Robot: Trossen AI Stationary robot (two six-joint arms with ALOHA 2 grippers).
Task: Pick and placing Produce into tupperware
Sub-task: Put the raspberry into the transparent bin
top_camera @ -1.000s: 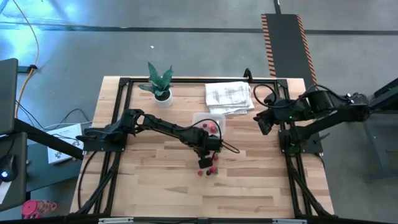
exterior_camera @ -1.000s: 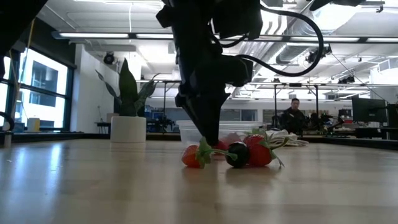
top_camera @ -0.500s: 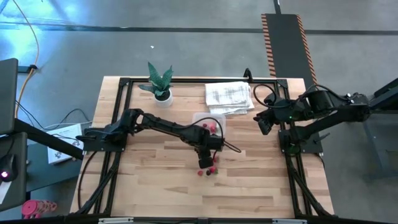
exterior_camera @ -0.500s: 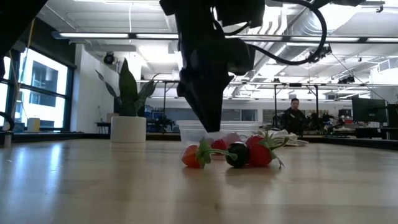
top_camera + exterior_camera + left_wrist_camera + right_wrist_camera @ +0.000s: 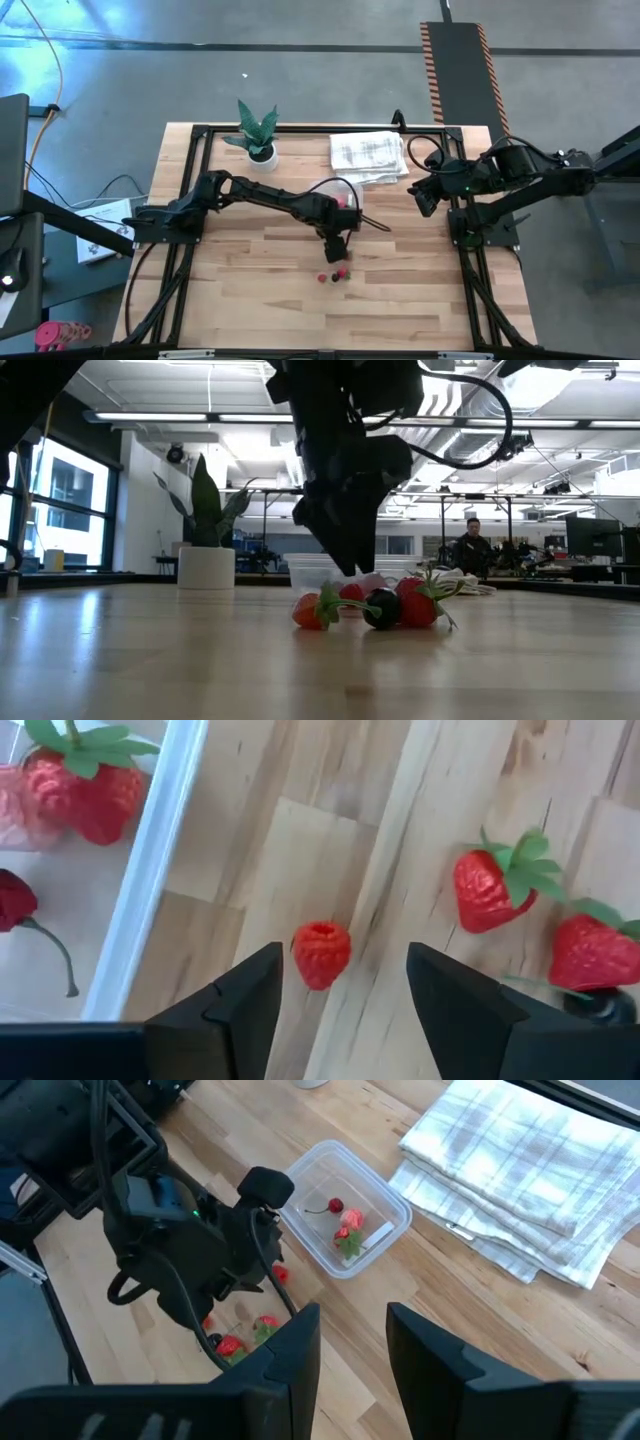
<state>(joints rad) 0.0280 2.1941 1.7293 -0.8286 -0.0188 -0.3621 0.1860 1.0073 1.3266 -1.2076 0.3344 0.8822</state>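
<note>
While the left end effector (image 5: 340, 995) hovers open and empty over a loose raspberry (image 5: 321, 953) beside the tupperware (image 5: 322, 190) (mid-surface), picking is in hand; next: descend, close.

It looked like a big open robotics lab or workshop. The wooden worktop (image 5: 250, 300) stood on a bare grey concrete floor (image 5: 300, 80), with a hazard-striped ramp (image 5: 465, 70) and loose cables (image 5: 50, 90) beside it. Beyond the worktop ran exposed ceiling ducts (image 5: 480, 400), strip lights (image 5: 170, 417) and tall windows (image 5: 60, 490); a person (image 5: 472, 548) sat among monitors (image 5: 590, 538).
</note>
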